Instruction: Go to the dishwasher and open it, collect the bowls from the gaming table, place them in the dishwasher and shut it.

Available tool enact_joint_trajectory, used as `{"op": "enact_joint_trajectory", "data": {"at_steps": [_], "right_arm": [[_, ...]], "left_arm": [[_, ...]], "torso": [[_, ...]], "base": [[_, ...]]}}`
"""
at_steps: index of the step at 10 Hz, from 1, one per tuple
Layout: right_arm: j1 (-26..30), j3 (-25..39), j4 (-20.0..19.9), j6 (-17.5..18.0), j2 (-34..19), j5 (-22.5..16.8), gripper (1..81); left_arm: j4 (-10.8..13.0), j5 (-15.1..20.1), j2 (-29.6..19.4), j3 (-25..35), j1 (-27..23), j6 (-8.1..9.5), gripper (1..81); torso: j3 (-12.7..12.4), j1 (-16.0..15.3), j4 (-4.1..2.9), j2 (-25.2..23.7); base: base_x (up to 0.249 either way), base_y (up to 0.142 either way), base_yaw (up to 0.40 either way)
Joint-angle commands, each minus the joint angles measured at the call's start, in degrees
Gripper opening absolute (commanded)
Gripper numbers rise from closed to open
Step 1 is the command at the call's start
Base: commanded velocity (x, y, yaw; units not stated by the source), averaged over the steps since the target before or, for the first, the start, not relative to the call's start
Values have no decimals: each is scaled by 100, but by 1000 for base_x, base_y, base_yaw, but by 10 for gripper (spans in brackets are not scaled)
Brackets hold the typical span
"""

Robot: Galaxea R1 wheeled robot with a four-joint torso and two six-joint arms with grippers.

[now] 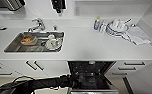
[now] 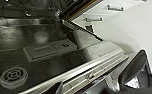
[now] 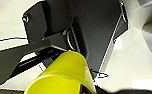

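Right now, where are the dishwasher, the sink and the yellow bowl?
dishwasher (image 1: 90, 75): head view, its dark open interior.
sink (image 1: 14, 45): head view, steel basin with dishes in it.
yellow bowl (image 3: 64, 72): right wrist view, its outer wall.

Dishwasher (image 1: 90, 75) under counter — door down, dark interior

bright, even light; soft blur; dim dishwasher (image 1: 90, 75) interior

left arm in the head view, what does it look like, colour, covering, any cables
The left arm is black all over, wrapped in what looks like a dark, slightly wrinkled fabric cover. A thin dark cable loops out above it near the shoulder end. No markings can be made out. In the left wrist view a glossy black claw finger shows, broad and rounded.
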State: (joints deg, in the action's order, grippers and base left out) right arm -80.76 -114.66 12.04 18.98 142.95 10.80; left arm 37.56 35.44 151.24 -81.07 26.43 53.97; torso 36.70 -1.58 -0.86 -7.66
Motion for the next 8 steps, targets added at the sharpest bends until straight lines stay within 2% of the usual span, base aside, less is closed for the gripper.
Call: {"op": "enact_joint_trajectory", "data": {"at_steps": [1, 3, 5, 7, 8], "right_arm": [[292, 1551, 17, 255, -1693, -35, 10], [696, 2300, 8, 396, -2461, 27, 10], [1171, 2861, 8, 500, -2926, -51, 10], [1567, 2977, 8, 615, -2971, -322, 10], [1838, 3039, 8, 695, -2962, -526, 10]], "left_arm": [[416, 61, -1410, 1600, 840, -580, 811], [1280, -643, -1763, 1647, 2009, -572, 811], [1745, -1624, -1833, 894, 3038, -580, 811], [2114, -2583, -1790, 129, 3953, -580, 811], [2177, -2964, -1789, -199, 4277, -580, 811]], "torso": [[0, 0, 0, 0], [0, 0, 0, 0], [0, 0, 0, 0], [0, 0, 0, 0], [0, 0, 0, 0]], "base": [[0, 0, 0], [0, 0, 0], [0, 0, 0], [0, 0, 0], [0, 0, 0]]}}
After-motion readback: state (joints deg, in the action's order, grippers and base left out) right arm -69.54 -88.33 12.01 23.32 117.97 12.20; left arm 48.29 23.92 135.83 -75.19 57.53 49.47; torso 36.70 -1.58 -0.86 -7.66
